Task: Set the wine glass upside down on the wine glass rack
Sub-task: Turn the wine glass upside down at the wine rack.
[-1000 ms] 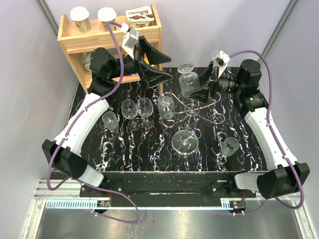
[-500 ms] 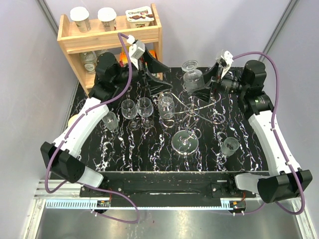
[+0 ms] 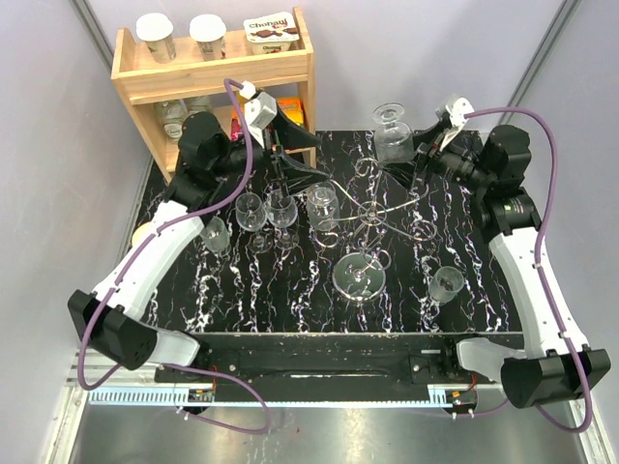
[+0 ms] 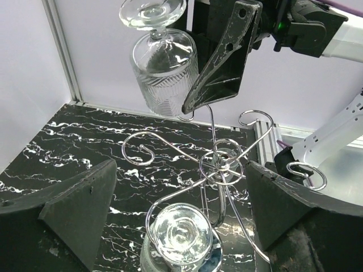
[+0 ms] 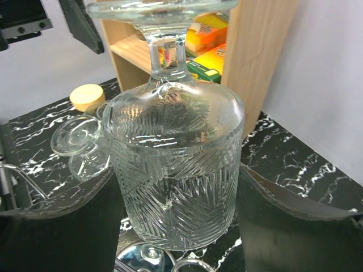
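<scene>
My right gripper (image 3: 404, 155) is shut on the bowl of a ribbed wine glass (image 3: 392, 135), held upside down, foot up, over the table's far edge, behind the rack. In the right wrist view that wine glass (image 5: 176, 170) fills the gap between both fingers (image 5: 295, 209). The wine glass rack (image 3: 375, 215), silver wire with scroll arms, stands mid-table, and one glass (image 3: 358, 275) hangs upside down on its left arm. My left gripper (image 3: 302, 159) is open and empty left of the rack. From its wrist view I see the rack (image 4: 224, 164) and the held wine glass (image 4: 164, 68).
Two upright glasses (image 3: 280, 208) stand in a row left of the rack, another (image 3: 215, 232) sits further left, and one (image 3: 445, 282) stands at the near right. A wooden shelf (image 3: 213, 68) with yogurt cups stands at the back left. A tan disc (image 3: 142, 232) lies at the table's left edge.
My right gripper has carried the wine glass back and to the right, away from the rack's far arm. The left gripper has shifted slightly toward the table and stays open.
</scene>
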You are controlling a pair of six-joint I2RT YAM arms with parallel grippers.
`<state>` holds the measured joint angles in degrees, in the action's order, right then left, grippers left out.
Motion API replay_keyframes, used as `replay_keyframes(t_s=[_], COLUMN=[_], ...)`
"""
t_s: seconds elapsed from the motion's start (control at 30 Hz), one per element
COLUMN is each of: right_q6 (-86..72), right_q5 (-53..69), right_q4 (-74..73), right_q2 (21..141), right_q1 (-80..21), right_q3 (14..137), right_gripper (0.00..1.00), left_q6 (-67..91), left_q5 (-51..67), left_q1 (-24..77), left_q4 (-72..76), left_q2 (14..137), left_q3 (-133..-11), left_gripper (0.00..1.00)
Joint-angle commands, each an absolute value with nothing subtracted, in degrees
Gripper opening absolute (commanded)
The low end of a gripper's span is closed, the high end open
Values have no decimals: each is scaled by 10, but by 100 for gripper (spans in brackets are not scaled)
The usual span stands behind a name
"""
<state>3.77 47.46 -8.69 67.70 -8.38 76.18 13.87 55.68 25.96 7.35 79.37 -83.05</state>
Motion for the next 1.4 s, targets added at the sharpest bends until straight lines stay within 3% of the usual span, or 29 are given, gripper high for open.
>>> replay_keyframes(t_s=[0.0,0.77,1.07,1.37], right_q6=[33,58,30,4], right_q5=[412,278,317,376], right_q4=[-5,146,185,286], right_q2=[628,572,552,512], right_q1=[-76,-12,62,71], right_q3=[740,603,555,445], right_gripper=[0,0,0,0], left_q6=[115,94,91,87], left_q5=[542,523,519,519], left_q1=[258,258,258,258], left_q4=[78,60,68,61], left_q2=[756,691,692,698], left_q3=[-814,-761,-758,-763], left_gripper=[99,99,99,99])
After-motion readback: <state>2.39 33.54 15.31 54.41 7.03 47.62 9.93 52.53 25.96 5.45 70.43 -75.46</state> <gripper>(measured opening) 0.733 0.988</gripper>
